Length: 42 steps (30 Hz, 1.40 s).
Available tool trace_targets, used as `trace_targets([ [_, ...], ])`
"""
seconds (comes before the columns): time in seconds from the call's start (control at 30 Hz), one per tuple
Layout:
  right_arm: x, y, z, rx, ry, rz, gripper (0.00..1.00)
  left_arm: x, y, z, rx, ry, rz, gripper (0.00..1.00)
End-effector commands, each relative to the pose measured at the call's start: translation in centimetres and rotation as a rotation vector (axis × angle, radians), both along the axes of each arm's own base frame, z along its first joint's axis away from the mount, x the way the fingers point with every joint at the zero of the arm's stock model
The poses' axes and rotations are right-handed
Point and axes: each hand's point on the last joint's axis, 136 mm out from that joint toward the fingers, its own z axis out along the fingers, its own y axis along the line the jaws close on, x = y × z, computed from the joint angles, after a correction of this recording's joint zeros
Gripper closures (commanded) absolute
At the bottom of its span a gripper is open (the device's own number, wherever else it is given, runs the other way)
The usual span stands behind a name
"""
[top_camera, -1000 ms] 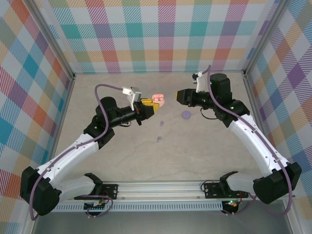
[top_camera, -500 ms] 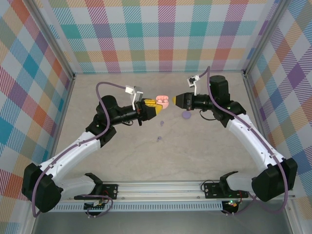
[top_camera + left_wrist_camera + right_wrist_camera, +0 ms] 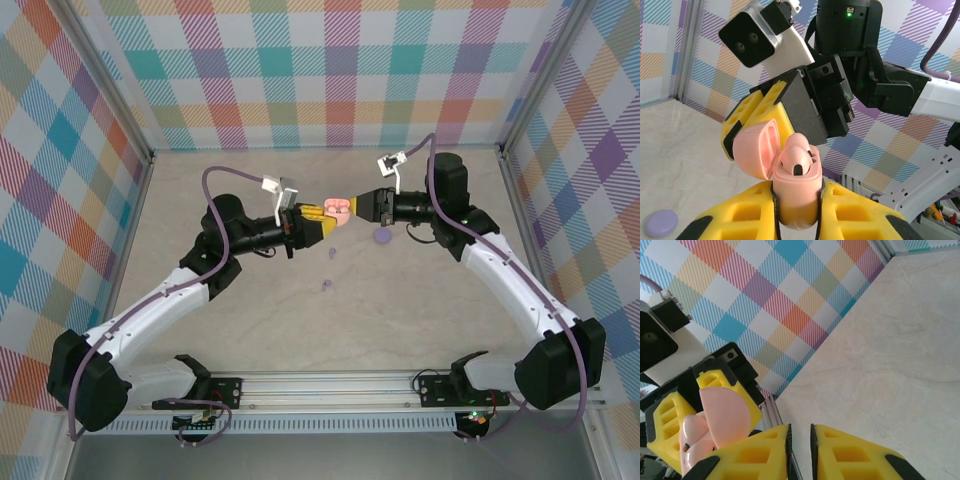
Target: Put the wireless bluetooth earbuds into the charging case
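Left pincer clamping charging case, right pincer closed

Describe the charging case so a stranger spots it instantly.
Find the far middle of the tan table, where the left end effector and right end effector meet above it. The charging case is the small shell clamped in the left one, lid flipped open. It is pink; the disc and tiny bits lying below are lilac.
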Motion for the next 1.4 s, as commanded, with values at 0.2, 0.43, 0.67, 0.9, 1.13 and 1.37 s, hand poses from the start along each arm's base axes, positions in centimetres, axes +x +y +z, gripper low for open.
trace_targets([
  [0.2,-1.1,0.1,1.8,0.065,-0.072,0.053,0.81,-0.2,-0.8,1.7,-0.039,-0.018,-0.031,1.00],
  [0.43,-1.7,-0.1,2.2,0.071,-0.102,0.061,0.81,0.4,-0.9,1.2,-0.032,0.002,-0.015,1.00],
  [0.67,-2.2,-0.4,2.6,0.074,-0.135,0.056,0.80,0.9,-1.0,0.8,-0.024,0.019,-0.005,1.00],
  [0.9,-2.0,-0.5,2.2,0.058,-0.126,0.044,0.80,1.1,-1.0,0.7,-0.019,0.024,0.009,1.00],
  [1.13,-1.4,-0.8,1.7,0.024,-0.121,-0.003,0.77,1.4,-0.8,0.4,-0.005,0.028,0.036,1.00],
  [1.37,1.4,-3.0,-0.7,-0.146,-0.076,-0.222,0.75,2.9,0.0,-0.5,0.027,0.056,0.138,1.00],
])
